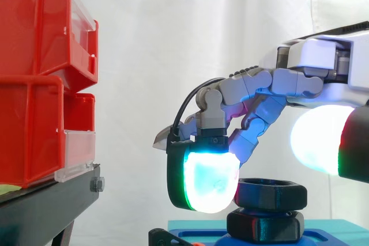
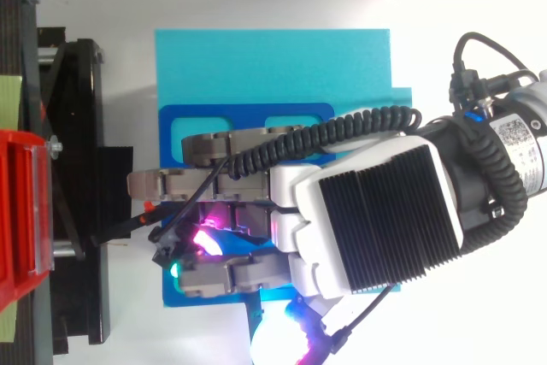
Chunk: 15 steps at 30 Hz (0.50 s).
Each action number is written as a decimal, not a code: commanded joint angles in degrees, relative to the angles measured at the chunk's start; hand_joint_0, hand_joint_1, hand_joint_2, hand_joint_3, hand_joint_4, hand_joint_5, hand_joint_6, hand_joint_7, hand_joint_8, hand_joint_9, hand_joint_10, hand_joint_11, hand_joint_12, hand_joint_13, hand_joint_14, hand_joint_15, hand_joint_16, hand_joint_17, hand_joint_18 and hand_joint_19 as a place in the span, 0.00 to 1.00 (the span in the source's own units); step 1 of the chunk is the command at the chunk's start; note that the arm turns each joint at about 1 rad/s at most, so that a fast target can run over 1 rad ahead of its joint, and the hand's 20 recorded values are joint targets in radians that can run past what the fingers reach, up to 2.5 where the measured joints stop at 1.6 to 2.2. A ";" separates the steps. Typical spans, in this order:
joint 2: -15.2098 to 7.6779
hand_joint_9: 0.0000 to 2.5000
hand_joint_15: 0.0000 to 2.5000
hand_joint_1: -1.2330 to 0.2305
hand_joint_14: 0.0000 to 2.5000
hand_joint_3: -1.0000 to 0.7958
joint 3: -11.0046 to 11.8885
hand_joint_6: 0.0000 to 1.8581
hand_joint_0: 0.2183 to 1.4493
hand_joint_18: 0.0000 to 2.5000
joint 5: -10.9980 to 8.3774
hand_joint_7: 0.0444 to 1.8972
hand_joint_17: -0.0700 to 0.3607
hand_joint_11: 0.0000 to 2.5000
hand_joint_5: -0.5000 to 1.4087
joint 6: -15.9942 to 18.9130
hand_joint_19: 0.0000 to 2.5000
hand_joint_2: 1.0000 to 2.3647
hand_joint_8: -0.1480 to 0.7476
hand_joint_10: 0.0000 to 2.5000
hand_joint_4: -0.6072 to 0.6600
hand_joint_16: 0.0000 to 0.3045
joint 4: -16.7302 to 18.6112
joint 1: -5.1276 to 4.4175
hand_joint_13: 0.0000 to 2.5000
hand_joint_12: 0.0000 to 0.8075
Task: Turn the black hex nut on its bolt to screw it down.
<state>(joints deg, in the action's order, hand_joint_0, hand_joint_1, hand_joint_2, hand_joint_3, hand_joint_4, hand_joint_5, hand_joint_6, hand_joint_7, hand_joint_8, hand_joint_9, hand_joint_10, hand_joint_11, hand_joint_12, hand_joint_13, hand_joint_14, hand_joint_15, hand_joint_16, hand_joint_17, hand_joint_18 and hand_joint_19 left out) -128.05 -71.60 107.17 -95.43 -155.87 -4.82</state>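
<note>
Touching blk hex nut (image 1: pixel 271 193): hand (image 2: pixel 367 211)

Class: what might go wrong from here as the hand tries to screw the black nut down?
The hand lies against one side of the black hex nut, so it may slip off rather than turn it. The black stand is close beside the hand; a wide swing might strike it.

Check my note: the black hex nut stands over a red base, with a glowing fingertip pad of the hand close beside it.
One thing is off: the base is blue, not red, as the top view shows. The rest holds: the black hex nut stands over it, with a glowing fingertip pad of the hand close beside it.
</note>
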 commanded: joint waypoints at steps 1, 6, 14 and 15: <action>-0.01 0.38 0.00 0.73 0.00 0.28 -0.11 0.27 0.24 0.22 -0.04 0.70 0.41 0.00 0.26 -0.10 0.23 0.00 0.40 0.00 0.59 0.15 -0.14 -0.02 0.20 0.39; -0.01 0.39 0.00 0.73 0.00 0.28 -0.11 0.27 0.24 0.23 -0.04 0.74 0.41 0.00 0.26 -0.10 0.22 0.00 0.40 0.00 0.58 0.15 0.04 0.07 0.20 0.39; -0.01 0.39 0.00 0.73 0.00 0.28 -0.11 0.27 0.24 0.23 -0.04 0.78 0.41 0.00 0.26 -0.19 0.22 0.00 0.41 0.00 0.57 0.15 0.30 0.33 0.21 0.39; -0.01 0.39 0.00 0.73 0.00 0.28 -0.11 0.27 0.24 0.23 -0.04 0.78 0.41 0.00 0.26 -0.37 0.23 0.00 0.40 0.00 0.57 0.15 0.30 0.51 0.21 0.39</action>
<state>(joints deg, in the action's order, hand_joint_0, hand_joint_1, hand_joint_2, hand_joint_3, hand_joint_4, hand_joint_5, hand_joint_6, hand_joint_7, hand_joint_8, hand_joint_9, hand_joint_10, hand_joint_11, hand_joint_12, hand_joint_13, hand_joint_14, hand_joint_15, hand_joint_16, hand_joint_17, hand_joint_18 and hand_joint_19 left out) -128.06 -71.71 107.14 -95.61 -155.60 -4.53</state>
